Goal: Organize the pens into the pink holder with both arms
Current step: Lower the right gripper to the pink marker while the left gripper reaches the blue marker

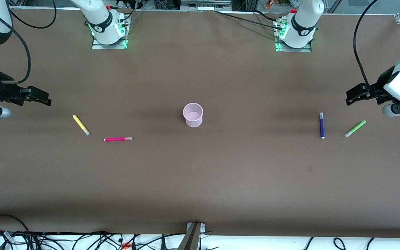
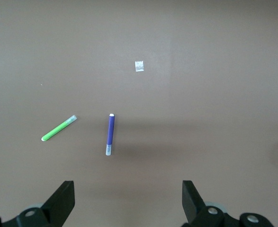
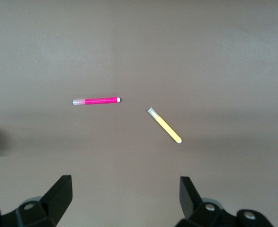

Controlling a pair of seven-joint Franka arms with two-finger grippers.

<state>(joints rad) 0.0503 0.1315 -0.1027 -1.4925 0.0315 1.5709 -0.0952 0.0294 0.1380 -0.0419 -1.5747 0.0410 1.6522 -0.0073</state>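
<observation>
A magenta pen (image 1: 118, 139) lies nearest the camera on the brown counter (image 1: 200, 180), like the yellow (image 1: 81, 125), purple-blue (image 1: 322, 125) and green (image 1: 355, 128) pens. The central pink holder (image 1: 193, 115) looks empty. Left end effector (image 1: 352, 96) and right end effector (image 1: 43, 98) hover wide open; nothing sorted yet.

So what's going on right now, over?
Both tools open, empty: left, right, each at its table end. Four pens flat on table, cup empty. Nothing in the way.
</observation>
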